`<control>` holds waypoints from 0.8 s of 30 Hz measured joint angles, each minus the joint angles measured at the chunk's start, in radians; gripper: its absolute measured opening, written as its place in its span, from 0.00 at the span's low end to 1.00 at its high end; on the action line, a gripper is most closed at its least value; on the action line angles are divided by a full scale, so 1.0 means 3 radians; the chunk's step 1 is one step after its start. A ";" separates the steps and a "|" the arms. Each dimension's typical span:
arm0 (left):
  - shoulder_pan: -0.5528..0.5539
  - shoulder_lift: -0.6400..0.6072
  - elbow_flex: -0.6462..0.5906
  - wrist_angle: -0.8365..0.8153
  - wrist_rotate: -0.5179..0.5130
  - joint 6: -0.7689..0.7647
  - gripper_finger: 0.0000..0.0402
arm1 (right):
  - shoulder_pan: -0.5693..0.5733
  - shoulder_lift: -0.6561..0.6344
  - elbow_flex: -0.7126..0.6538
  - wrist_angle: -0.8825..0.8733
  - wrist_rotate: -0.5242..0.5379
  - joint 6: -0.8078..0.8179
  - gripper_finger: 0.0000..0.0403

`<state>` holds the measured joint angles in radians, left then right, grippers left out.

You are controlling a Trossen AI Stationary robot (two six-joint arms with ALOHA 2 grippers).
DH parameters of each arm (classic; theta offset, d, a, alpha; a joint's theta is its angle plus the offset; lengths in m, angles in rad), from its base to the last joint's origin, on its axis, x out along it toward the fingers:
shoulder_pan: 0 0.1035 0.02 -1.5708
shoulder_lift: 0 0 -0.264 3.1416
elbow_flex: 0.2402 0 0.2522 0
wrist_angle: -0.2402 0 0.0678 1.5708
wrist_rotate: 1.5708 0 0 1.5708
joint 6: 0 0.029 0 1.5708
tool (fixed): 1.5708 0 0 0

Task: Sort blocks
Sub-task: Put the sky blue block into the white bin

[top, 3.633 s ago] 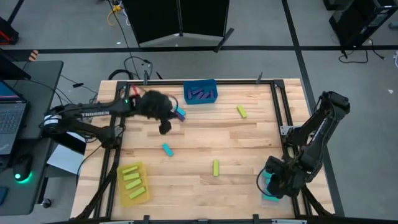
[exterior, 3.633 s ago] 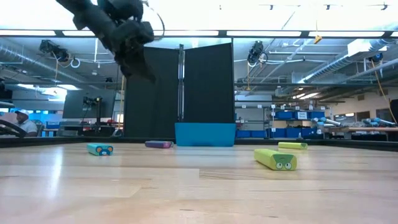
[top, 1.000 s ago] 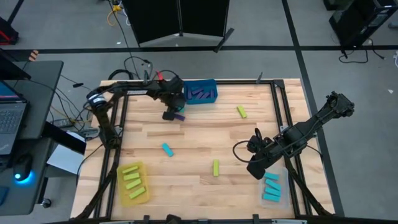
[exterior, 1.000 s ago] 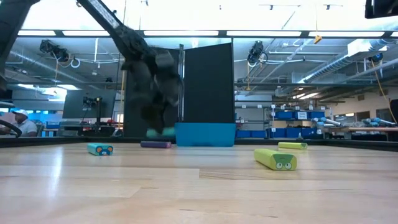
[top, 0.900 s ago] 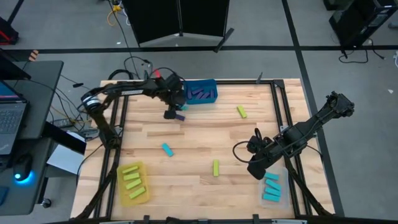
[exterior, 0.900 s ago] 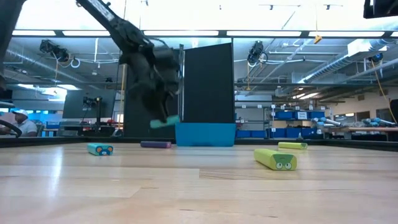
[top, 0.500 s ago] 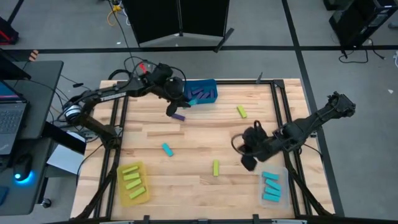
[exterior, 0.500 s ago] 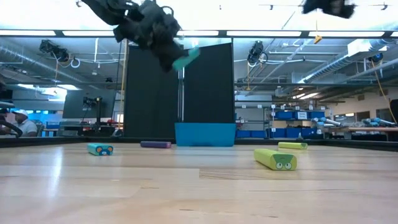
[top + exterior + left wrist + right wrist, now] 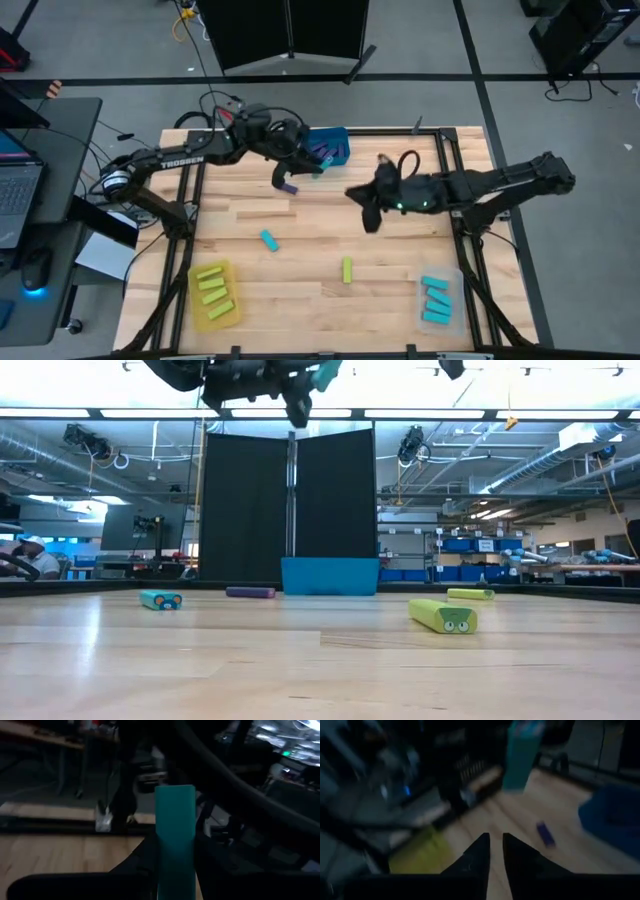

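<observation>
My left gripper (image 9: 308, 160) hangs high beside the blue bin (image 9: 330, 140), shut on a cyan block (image 9: 175, 830), which also shows in the low view (image 9: 325, 372). My right gripper (image 9: 495, 845) is slightly open and empty, above the table's middle (image 9: 363, 208), facing the left gripper. On the wood lie a purple block (image 9: 287, 187), a cyan block (image 9: 268, 240) and a lime block (image 9: 347, 270). The low view shows a second lime block (image 9: 470, 594) farther back; in the high view the right arm covers it. My left gripper pinches the cyan block between its two fingers by its lower part (image 9: 175, 875). The block's free end (image 9: 175, 795) sticks out forward past the fingertips. It is lifted clear, high above the table.
The blue bin holds purple blocks. The yellow bin (image 9: 213, 293) with lime blocks sits at the near left. The clear bin (image 9: 437, 300) with cyan blocks sits at the near right. My right arm (image 9: 480, 185) stretches across the table's far right part.
My left gripper has risen from the table beside the purple block with the cyan block in its hold, and moved a little right along the blue bin. My right arm has swung from the clear bin at the near right toward the far edge and left, over the table's middle.
</observation>
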<state>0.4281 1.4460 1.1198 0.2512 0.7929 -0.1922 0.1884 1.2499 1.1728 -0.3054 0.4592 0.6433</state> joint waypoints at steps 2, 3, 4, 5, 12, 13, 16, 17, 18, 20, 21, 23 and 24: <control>-0.0042 0.0000 0.0000 0.0104 0.0018 -0.0070 0.24 | -0.0066 0.0000 0.0000 0.0207 0.0059 -0.0064 0.21; -0.0062 0.0000 0.0000 0.0141 0.0019 -0.0096 0.24 | -0.0089 0.0000 0.0000 0.0276 0.0105 -0.0086 0.23; -0.0083 0.0000 0.0000 0.0179 0.0019 -0.0129 0.24 | -0.0109 0.0000 0.0000 0.0346 0.0166 -0.0111 0.26; -0.0104 0.0000 0.0000 0.0214 0.0020 -0.0153 0.24 | -0.0124 0.0000 0.0000 0.0403 0.0213 -0.0120 0.29; -0.0218 -0.0003 0.0000 0.0321 -0.0092 -0.0163 0.24 | -0.0217 0.0000 0.0000 0.0522 0.0250 -0.0116 0.48; -0.0229 -0.0003 0.0000 0.0325 -0.0121 -0.0163 0.24 | -0.0222 0.0000 0.0000 0.0520 0.0250 -0.0115 0.51; -0.0234 -0.0003 0.0000 0.0320 -0.0135 -0.0186 0.24 | -0.0222 0.0005 0.0000 0.0520 0.0249 -0.0115 0.56; -0.0235 -0.0003 0.0000 0.0321 -0.0136 -0.0191 0.24 | -0.0222 0.0015 0.0000 0.0525 0.0249 -0.0114 0.57; -0.0235 -0.0003 0.0000 0.0322 -0.0150 -0.0200 0.24 | -0.0222 0.0023 0.0000 0.0525 0.0248 -0.0114 0.58; -0.0235 -0.0003 0.0000 0.0322 -0.0216 -0.0215 0.24 | -0.0222 0.0035 -0.0001 0.0518 0.0240 -0.0113 0.60; -0.0235 -0.0003 0.0000 0.0322 -0.0245 -0.0238 0.24 | -0.0222 0.0053 -0.0001 0.0528 0.0239 -0.0113 0.60; -0.0235 -0.0003 0.0000 0.0320 -0.0323 -0.0264 0.24 | -0.0222 0.0070 -0.0001 0.0544 0.0238 -0.0113 0.61; -0.0235 -0.0003 0.0000 0.0319 -0.0346 -0.0271 0.24 | -0.0222 0.0090 -0.0001 0.0546 0.0234 -0.0111 0.61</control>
<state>0.3576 1.4452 1.1198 0.3469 0.6890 -0.2734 0.1219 1.2768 1.1725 -0.1415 0.5293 0.6099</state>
